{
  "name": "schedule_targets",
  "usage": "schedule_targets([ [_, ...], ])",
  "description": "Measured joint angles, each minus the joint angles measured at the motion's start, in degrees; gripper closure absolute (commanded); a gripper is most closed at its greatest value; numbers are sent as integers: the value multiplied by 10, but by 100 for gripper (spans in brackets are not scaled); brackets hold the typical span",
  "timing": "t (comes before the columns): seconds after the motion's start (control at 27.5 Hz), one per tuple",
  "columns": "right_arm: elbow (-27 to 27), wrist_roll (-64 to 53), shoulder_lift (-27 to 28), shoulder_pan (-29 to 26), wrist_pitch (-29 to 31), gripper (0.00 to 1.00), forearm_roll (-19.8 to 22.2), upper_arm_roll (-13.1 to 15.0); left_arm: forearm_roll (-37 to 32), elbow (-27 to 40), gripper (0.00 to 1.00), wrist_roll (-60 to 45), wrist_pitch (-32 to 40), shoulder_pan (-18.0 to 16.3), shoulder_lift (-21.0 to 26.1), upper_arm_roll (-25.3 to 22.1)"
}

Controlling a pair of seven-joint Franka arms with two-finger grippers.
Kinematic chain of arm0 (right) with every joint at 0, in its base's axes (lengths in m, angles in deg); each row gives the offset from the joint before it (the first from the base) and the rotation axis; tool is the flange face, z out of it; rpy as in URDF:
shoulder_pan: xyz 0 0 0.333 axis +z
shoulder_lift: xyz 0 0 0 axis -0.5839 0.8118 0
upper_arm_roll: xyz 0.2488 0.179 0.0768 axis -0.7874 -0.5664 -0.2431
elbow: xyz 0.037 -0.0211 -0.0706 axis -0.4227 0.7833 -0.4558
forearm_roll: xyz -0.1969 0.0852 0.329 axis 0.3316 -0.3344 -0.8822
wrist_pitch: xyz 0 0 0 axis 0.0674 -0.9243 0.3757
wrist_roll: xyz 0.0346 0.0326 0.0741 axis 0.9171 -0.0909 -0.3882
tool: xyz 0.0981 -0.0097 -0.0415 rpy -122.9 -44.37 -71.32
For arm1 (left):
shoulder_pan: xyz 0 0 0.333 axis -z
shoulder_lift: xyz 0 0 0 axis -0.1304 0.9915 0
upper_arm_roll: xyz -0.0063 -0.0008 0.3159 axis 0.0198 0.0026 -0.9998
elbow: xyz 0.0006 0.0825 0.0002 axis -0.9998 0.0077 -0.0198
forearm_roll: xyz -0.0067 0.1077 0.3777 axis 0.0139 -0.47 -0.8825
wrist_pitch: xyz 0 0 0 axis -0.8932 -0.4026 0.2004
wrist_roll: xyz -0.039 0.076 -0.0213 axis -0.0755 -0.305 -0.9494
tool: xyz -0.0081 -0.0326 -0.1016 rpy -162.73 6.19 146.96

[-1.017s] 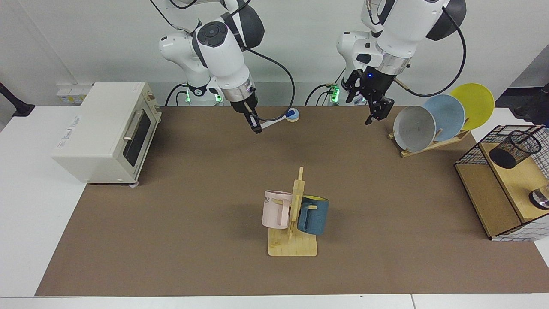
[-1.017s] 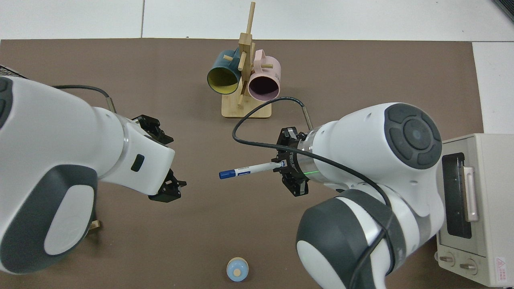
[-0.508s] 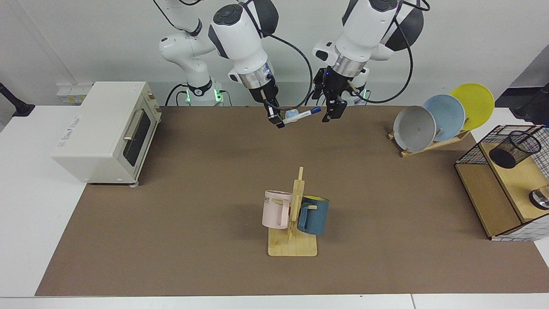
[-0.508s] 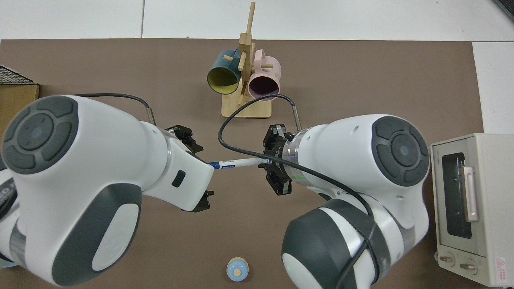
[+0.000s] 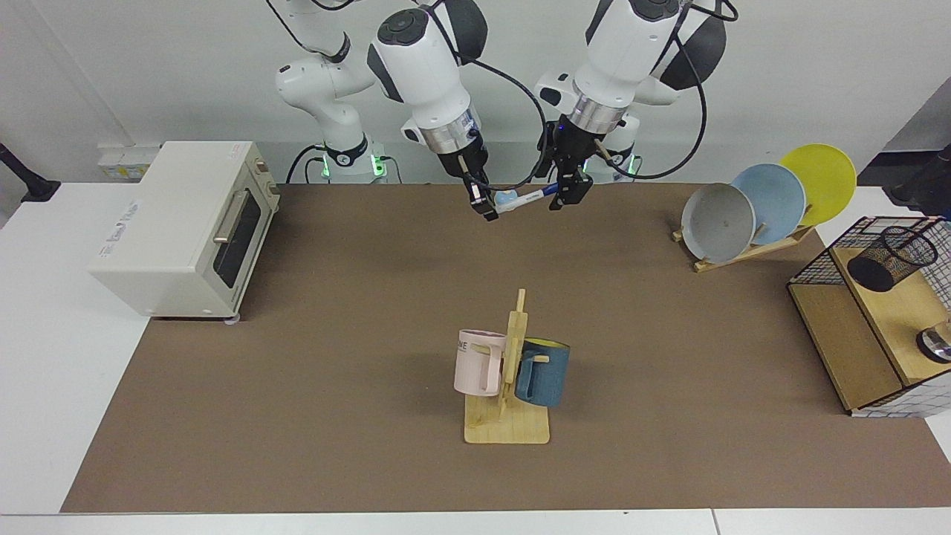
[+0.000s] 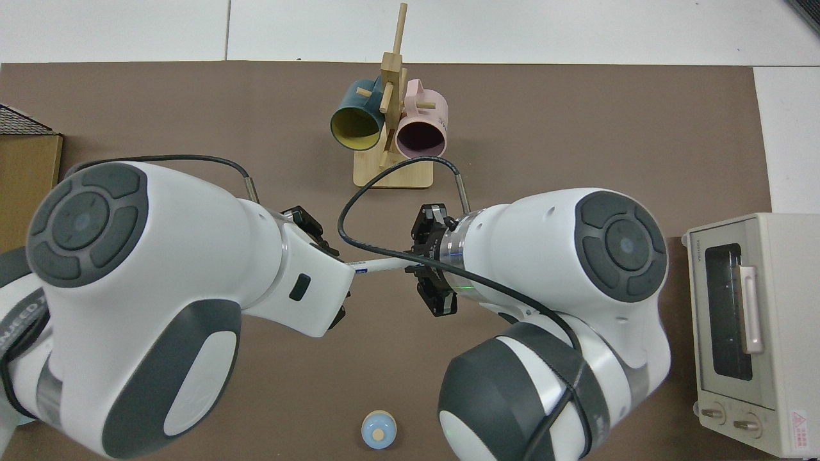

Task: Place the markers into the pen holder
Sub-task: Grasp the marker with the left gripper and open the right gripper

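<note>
The right gripper [image 5: 487, 208] holds the marker [image 5: 524, 198] in its fingers above the tabletop [image 5: 371, 334]. The left gripper [image 5: 565, 195] is at its blue cap; whether its fingers grip cannot be told.

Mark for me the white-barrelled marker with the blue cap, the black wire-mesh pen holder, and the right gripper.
white-barrelled marker with the blue cap [image 5: 524, 200]: facing view, mid barrel.
black wire-mesh pen holder [image 5: 895, 258]: facing view, mesh side wall.
right gripper [image 5: 488, 207]: facing view, between its fingertips, at the marker's end.
</note>
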Motion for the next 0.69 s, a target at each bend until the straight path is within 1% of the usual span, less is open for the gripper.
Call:
schedule_targets([
  [0.22,0,-2,2,2,5,100,1,1,0,2,100,4,-1,0,-1,1],
  [0.25,0,-2,2,2,5,79,1,1,0,2,100,5,-1,0,-1,1],
  [0.29,0,-2,2,2,5,21,1,1,0,2,100,5,-1,0,-1,1],
  [0.33,0,-2,2,2,5,3,1,1,0,2,100,5,-1,0,-1,1],
  [0.36,0,-2,2,2,5,0,1,1,0,2,100,5,-1,0,-1,1],
  [0.69,0,-15,2,3,-3,0,1,2,-6,4,100,1,-7,0,-1,-2],
])
